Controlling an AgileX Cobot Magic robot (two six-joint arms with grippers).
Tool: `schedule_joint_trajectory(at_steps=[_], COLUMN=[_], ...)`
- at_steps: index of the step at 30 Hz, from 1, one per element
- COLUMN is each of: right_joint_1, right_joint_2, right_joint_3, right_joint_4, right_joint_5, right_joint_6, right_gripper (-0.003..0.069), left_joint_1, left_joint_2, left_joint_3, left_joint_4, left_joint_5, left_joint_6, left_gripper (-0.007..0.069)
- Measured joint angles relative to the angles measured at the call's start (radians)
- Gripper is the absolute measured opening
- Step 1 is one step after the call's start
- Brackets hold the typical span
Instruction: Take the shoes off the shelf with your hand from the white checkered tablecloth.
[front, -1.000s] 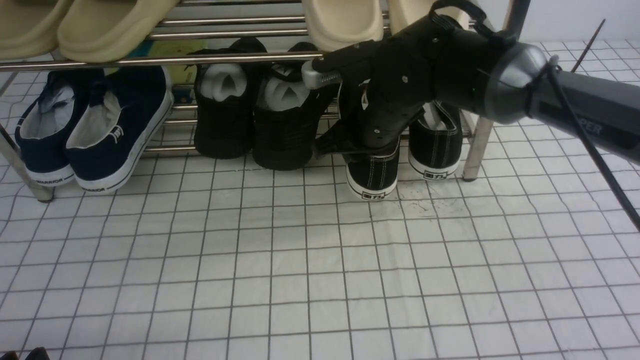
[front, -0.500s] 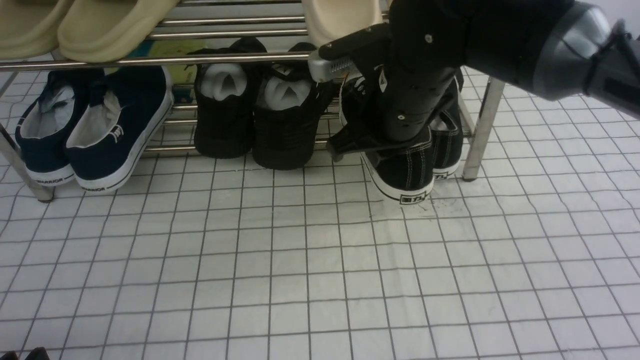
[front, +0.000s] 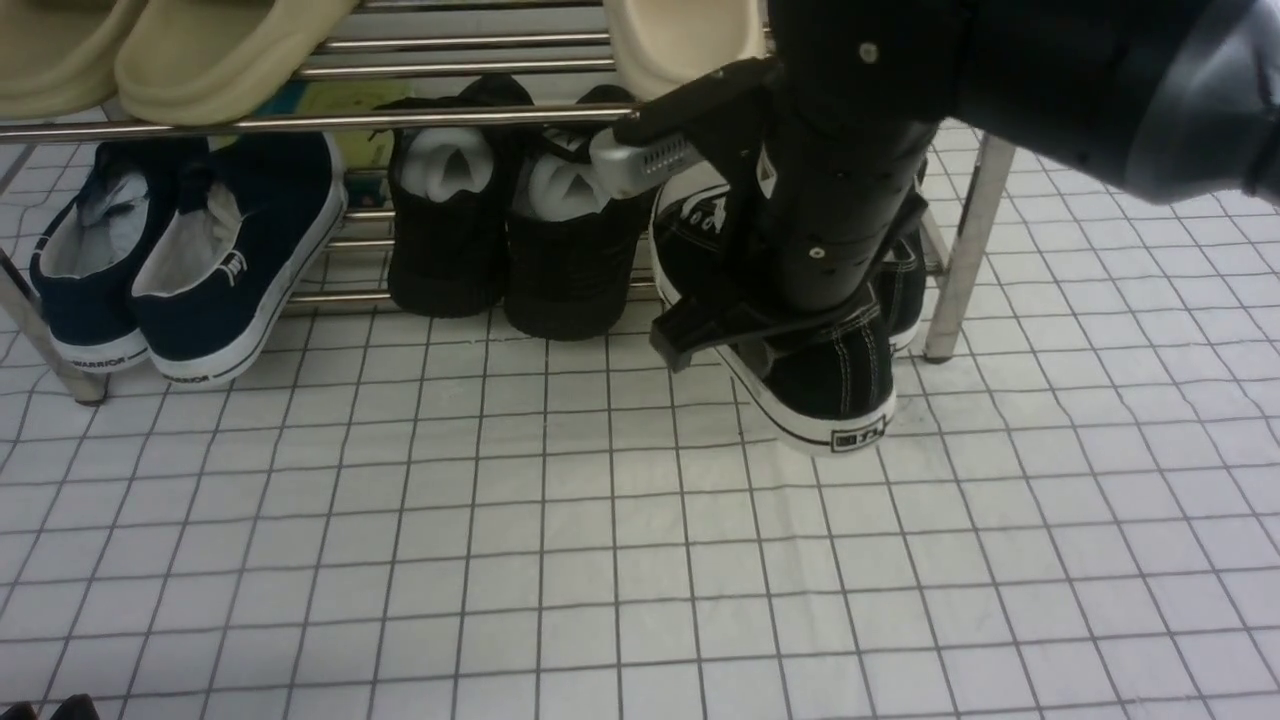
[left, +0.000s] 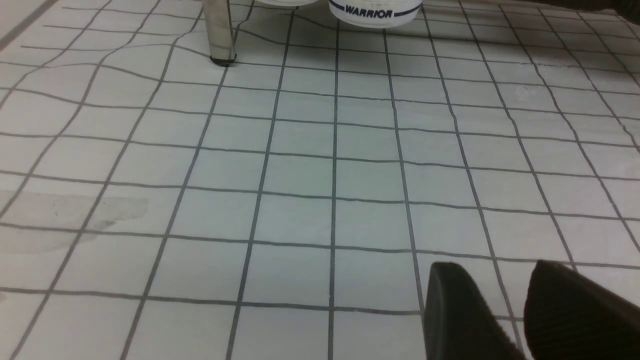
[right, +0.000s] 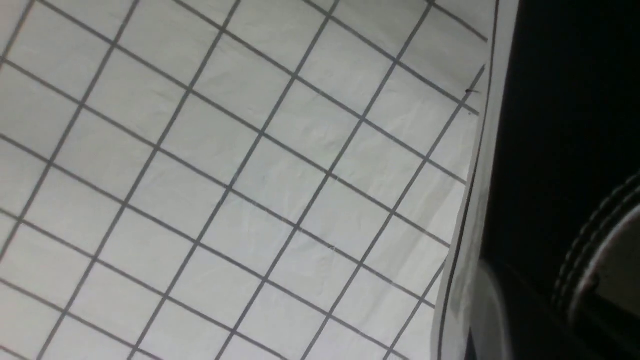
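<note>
The right hand (front: 672, 245) is seen clamped on one black canvas shoe (front: 835, 385) of the pair, with a silver-tipped finger (front: 640, 160) set above it and a black finger (front: 700, 330) below it, so that the back part of the shoe is caught between them. The shoe is held tilted, with its white-edged heel turned toward the near side, just in front of the right end of the shelf (front: 300, 122). It is over the white checkered tablecloth (front: 600, 560) by which the desk is covered; whether the heel touches the cloth cannot be told. The second shoe (front: 905, 295) of the pair is set farther back, beside the right leg (front: 965, 240) of the shelf, and is largely hidden by the hand and the held shoe. On the lower tier, black mesh shoes (front: 510, 250) are placed at the middle and navy sneakers (front: 190, 270) at the left, while beige slippers (front: 200, 50) are laid on the upper tier. In the right wrist view only the gridded cloth and a dark, white-edged side of the held shoe are shown. The left hand (left: 497, 272) is seen low over bare cloth at the near left, well apart from the pair. Its two dark fingers (left: 460, 310) are slightly apart, a narrow strip of cloth being visible between them. The left leg (left: 220, 35) of the shelf and a white heel marked WARRIOR are seen far ahead of it.
</note>
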Motion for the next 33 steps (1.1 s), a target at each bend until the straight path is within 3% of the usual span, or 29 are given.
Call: schedule_joint_trajectory(at_steps=[12,17,25,33], right_joint_1=[0.124,0.177,0.177,0.105], right_joint_2=[-0.241,-0.247,-0.192,-0.132], right_joint_3=[0.359,0.483,0.526,0.526], right_joint_4=[0.048,0.059,-0.035,-0.105], right_joint_5=[-0.014,-0.121,-0.357,-0.440], right_joint_6=[0.138,0.209,0.353,0.486], right_gripper=[0.0005,0.0006,0.0010,0.0013], left_joint_1=[0.000,0.000,0.000,0.000], left_joint_2=[0.000,0.000,0.000,0.000], left_joint_3=[0.000,0.000,0.000,0.000], left_joint_4=[0.000,0.000,0.000,0.000], left_joint_5=[0.000,0.000,0.000,0.000], left_joint_6=[0.000,0.000,0.000,0.000], left_gripper=[0.0239,0.0239,0.0239,0.0239])
